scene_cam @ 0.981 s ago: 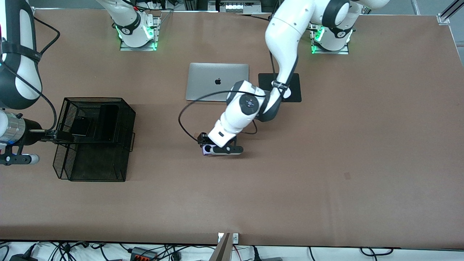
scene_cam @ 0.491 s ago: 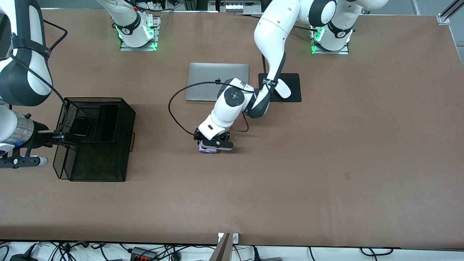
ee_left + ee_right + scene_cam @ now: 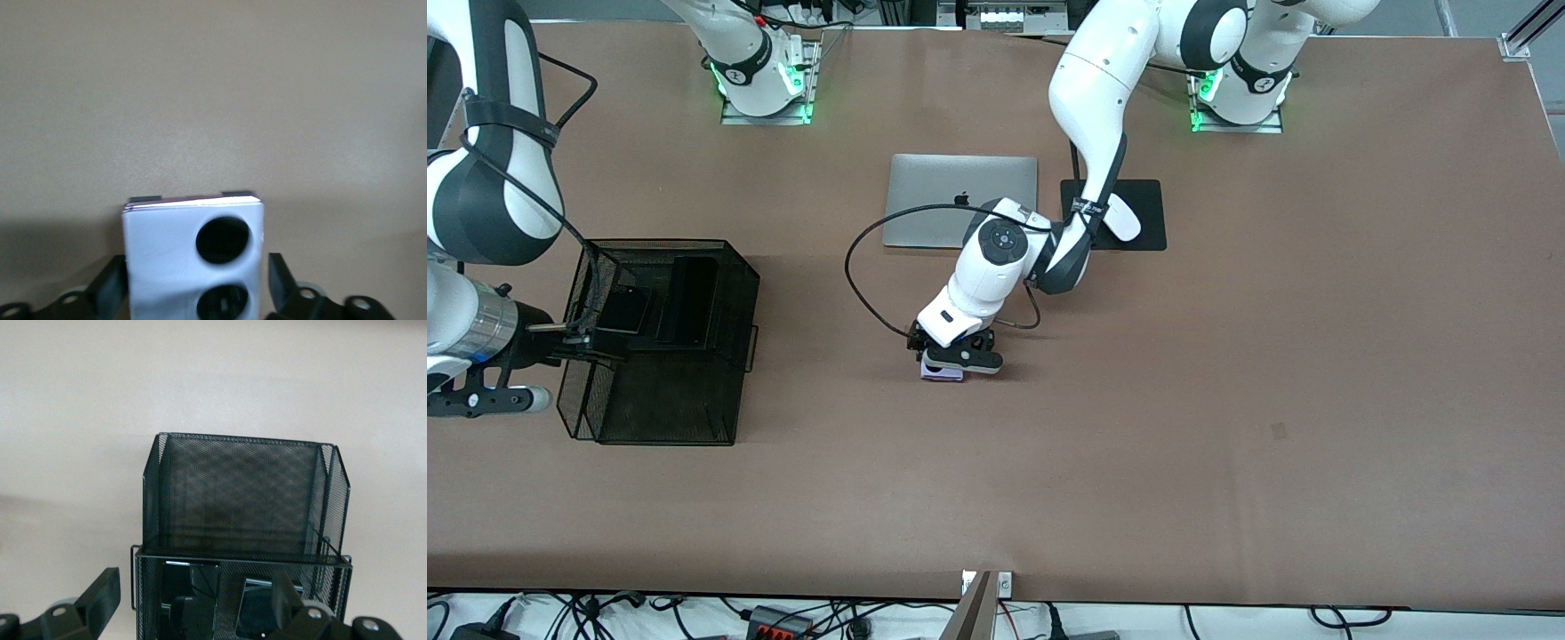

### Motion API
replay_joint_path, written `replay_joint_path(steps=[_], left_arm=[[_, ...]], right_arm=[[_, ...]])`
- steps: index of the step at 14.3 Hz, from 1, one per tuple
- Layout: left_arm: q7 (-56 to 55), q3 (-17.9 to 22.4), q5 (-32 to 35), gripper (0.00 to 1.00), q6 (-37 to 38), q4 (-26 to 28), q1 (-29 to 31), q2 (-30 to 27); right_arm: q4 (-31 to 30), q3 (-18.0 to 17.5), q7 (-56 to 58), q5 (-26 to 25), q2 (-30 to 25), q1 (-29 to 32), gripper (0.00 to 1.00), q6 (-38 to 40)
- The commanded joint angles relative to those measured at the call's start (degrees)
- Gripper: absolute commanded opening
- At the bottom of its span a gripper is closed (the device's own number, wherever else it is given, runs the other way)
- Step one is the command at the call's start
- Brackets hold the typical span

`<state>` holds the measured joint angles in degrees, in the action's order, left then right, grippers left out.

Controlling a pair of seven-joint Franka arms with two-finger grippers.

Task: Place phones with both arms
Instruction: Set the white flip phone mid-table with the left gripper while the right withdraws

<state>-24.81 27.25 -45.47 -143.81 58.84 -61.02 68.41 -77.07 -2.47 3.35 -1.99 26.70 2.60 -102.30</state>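
Lying between the left gripper's [image 3: 197,297] parted jaws at table centre – the lilac-white phone [image 3: 192,257], two black lenses showing – while the right gripper [image 3: 193,613] waits open at the mesh basket [image 3: 240,493], nine o'clock.

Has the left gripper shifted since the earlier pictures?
Yes. The left gripper, over the lilac-white phone, moved slightly down toward the table.

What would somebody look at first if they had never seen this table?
Probably the left claw, down at the middle of the table with its fingers apart on either side of the lilac-white phone, which lies flat showing two round black lenses. Next, the black mesh basket toward the right arm's end, with two black phones propped inside and the right claw open at its rim. The silver laptop lies closed nearer the arms' bases.
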Motion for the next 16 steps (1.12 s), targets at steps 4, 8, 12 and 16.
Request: replay_joint_path(steps=[4,8,12,16], left_arm=[[1.61,0.79,-1.20,1.00,-0.33,-1.45,0.72,-0.90],[7.03,-5.34,3.17,1.00,-0.06,9.85,7.91,-12.13],[14.78,-8.52,8.88,1.00,4.22,19.89,18.80,-24.97],[19.71,-11.76,17.50,1.00,13.11,23.40,28.39,-33.49]], right_arm=[[0.07,-0.17,0.08,0.85,1.34,-1.45,1.00,-3.26],[-0.19,-0.17,-0.01,0.85,1.87,-5.92,1.00,-2.90],[-0.81,-0.17,-1.86,0.76,1.87,-8.91,1.00,-2.73],[-0.45,-0.17,-1.95,0.85,4.94,-15.06,1.00,-5.87]])
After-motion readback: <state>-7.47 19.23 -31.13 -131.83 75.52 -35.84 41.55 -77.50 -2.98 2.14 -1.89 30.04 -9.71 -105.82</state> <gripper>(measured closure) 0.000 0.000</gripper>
